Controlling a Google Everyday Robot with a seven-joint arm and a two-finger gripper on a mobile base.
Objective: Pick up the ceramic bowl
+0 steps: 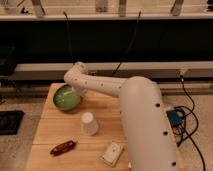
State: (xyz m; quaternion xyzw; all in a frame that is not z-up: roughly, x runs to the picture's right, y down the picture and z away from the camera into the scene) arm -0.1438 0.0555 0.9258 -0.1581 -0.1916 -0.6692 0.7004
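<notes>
The ceramic bowl (64,98) is round, shallow and glossy green, and it is at the back left of the wooden table (106,112). My white arm reaches from the lower right across the table to it. The gripper (76,93) is down at the bowl's right rim and shut on that rim. The wrist hides part of the rim. I cannot tell whether the bowl is off the tabletop.
An upturned white cup (89,123) stands mid-table, just in front of the bowl. A red-brown snack bar (63,147) and a white packet (112,153) lie near the front edge. A blue box (175,119) with cables lies on the floor to the right.
</notes>
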